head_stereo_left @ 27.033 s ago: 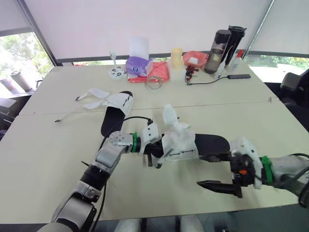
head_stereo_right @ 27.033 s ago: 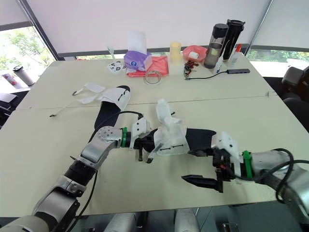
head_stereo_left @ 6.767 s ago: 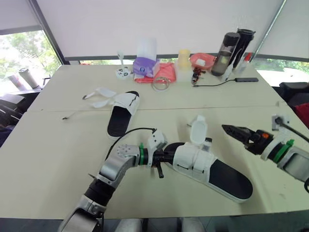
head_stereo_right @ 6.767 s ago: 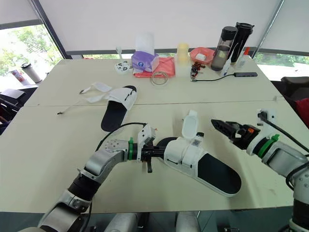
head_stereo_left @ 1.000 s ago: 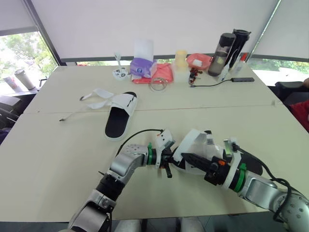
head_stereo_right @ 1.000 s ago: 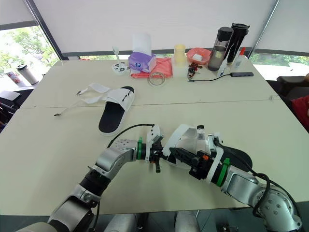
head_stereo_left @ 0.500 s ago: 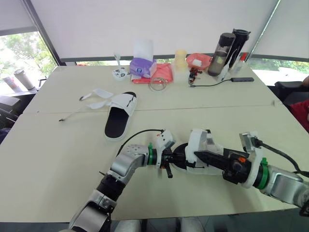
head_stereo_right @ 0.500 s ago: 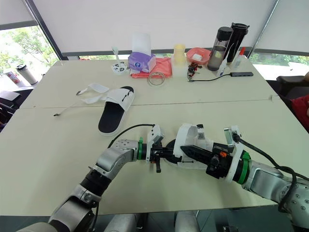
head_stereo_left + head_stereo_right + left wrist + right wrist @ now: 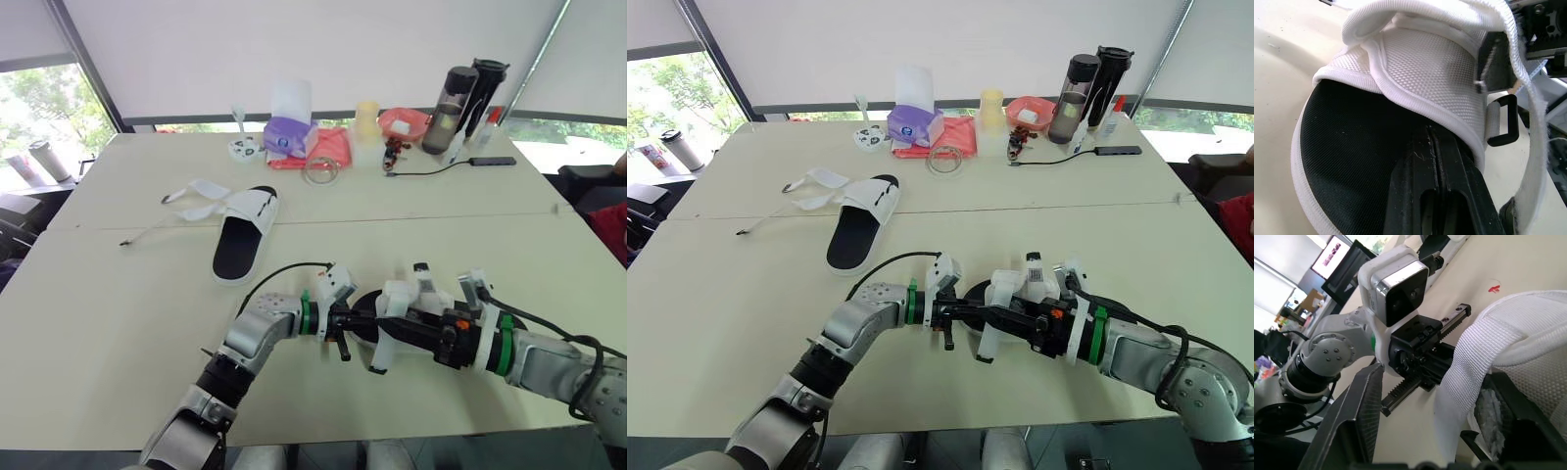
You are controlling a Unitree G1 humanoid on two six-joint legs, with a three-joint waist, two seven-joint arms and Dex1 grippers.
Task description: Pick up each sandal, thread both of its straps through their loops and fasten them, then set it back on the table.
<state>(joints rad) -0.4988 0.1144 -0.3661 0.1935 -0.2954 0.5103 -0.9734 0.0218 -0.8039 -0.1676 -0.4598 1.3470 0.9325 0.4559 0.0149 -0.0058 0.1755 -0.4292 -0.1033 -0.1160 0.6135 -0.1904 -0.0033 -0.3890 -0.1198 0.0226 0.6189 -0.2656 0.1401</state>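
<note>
Near the front edge of the table, we see the left gripper with its fingers pressed together on the near sandal, against the black insole. The right gripper has its 2 fingers apart around a loose strap. The 2nd sandal lies farther back, straps splayed.

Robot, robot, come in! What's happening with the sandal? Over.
Left claw shut on the sandal. Right claw open at its loose strap, not fastened yet. Other sandal on the table, straps undone.
</note>
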